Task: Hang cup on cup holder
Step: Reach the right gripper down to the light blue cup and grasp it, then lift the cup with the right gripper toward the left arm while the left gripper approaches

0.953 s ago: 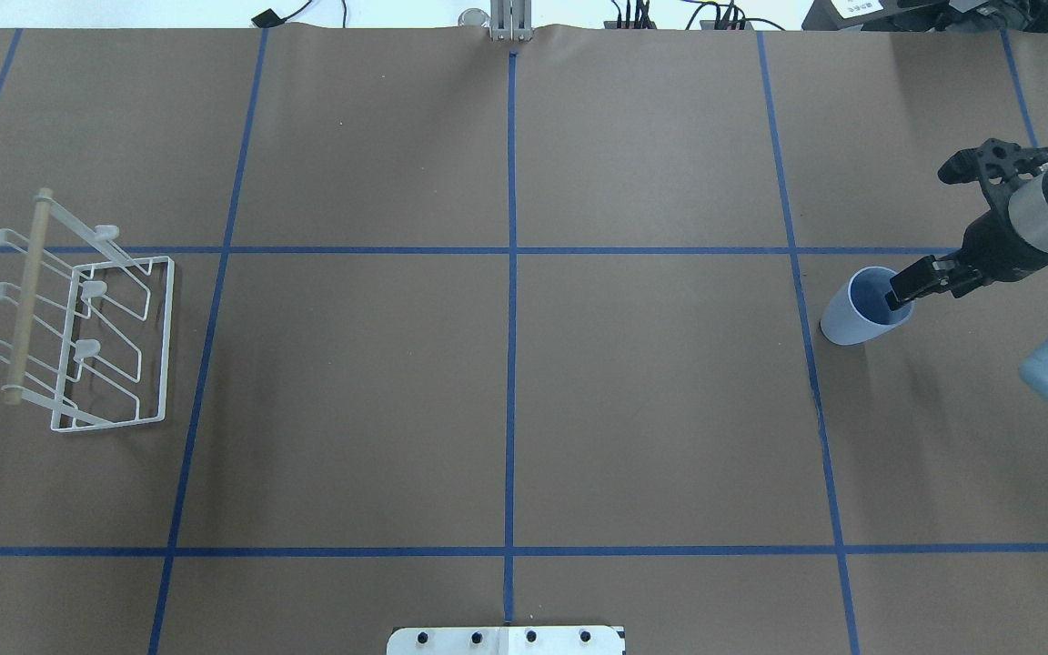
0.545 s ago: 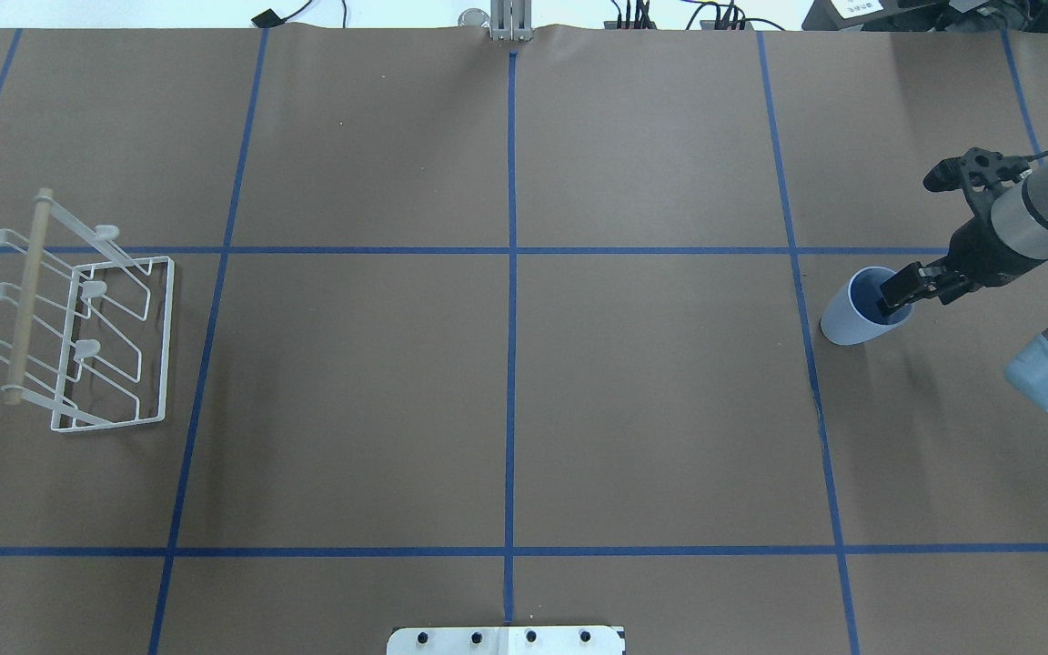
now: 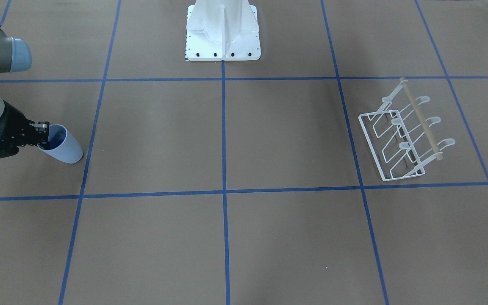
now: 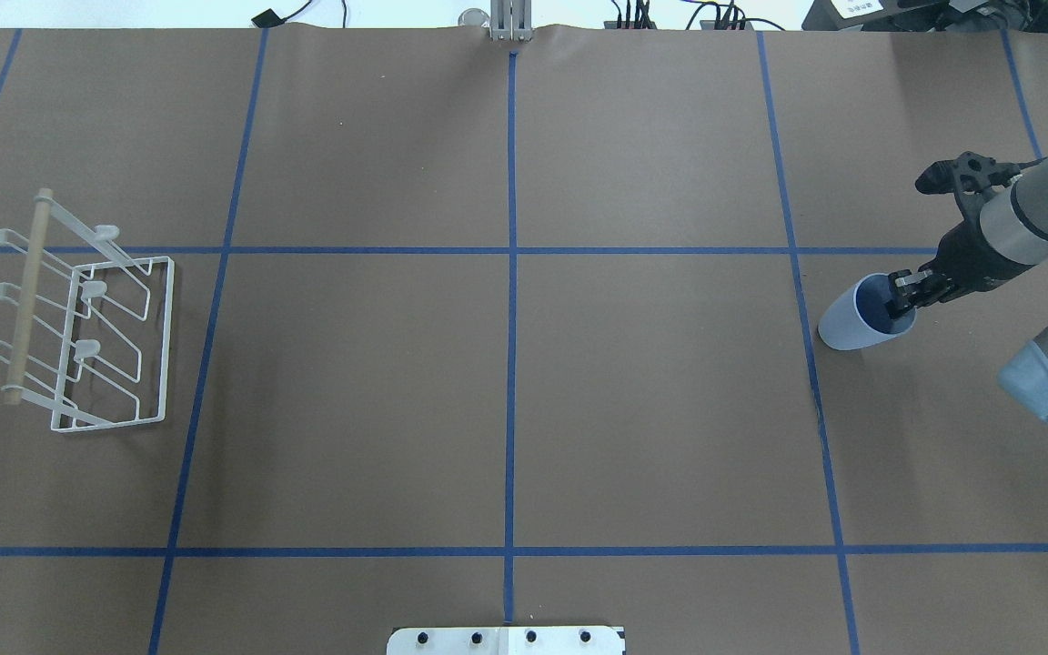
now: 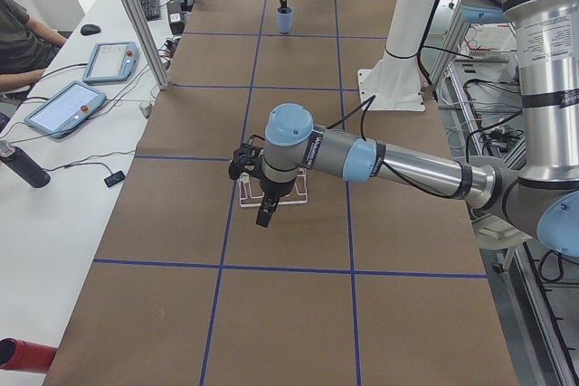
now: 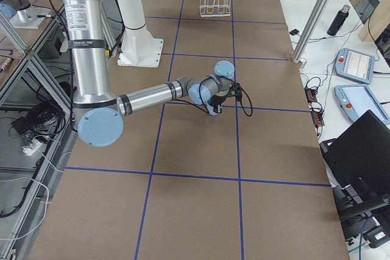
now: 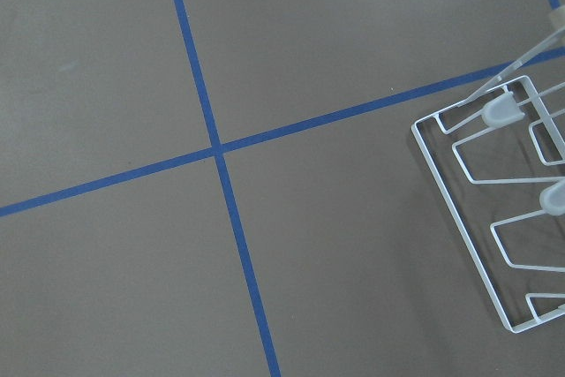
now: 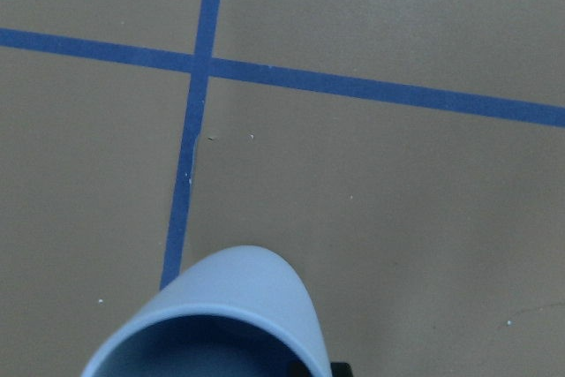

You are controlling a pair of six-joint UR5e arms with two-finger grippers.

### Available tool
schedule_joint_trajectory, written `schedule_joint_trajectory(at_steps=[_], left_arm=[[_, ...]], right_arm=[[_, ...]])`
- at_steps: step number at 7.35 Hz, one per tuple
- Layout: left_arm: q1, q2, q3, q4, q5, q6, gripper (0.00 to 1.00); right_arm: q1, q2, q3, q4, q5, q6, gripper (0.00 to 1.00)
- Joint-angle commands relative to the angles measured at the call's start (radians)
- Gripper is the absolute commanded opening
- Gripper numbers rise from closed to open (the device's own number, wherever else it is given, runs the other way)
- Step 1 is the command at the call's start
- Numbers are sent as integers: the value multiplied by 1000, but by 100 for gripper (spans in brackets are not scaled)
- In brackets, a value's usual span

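A desk (image 4: 651,409) covered in brown paper and marked into large squares by blue tape lines carries two things. We take the white wire cup holder (image 4: 26,296), with its rectangular base frame, slanted round-tipped prongs and pale wooden rod along the top, as our landmark. It stands at the robot's left end of the desk, and its prongs are all bare.

The small light blue plastic cup (image 4: 847,326), handleless and tapering to a narrower base, is well apart from the holder, at the opposite end of the desk. It sits mouth up, just past a blue tape line on the side away from the holder.

The right hand (image 4: 899,298) meets the cup at the part of its rim farthest from the holder. One finger dips inside the cup and the other is outside, so the hand pinches the cup wall. The right wrist view shows the cup rim (image 8: 243,284) at its bottom edge.

In the left side view the left hand (image 5: 263,218) hangs high up in front of the holder. We cannot tell whether its fingers are spread or pressed together. The left wrist view looks down on a corner of the holder's frame (image 7: 503,108).
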Motion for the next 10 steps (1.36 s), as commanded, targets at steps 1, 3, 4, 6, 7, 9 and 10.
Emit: schedule_joint_trajectory(at_steps=[1,3,4,6,7,9,10], left_arm=[[0,-2,-2,-2,-2,0,98],[2,-15,-2,-24,-58,-76,98],[8,-34,0,-81,-113,-145,98],[78,-75,0,-274,-117,-437,98],[115,-80,6,-422,-114,-685,98],[188,-132,10,-645,-109,-1124,98],[231,-190,12,-713,-98,-1326,98]], right_arm=[[30,-9,91,8,71,37,0],[30,34,94,172,108,341,0],[-9,40,91,340,105,531,0],[-60,81,89,562,97,825,0],[-86,101,91,627,85,908,0],[-144,140,94,734,41,1043,0],[-180,182,93,774,12,1124,0]])
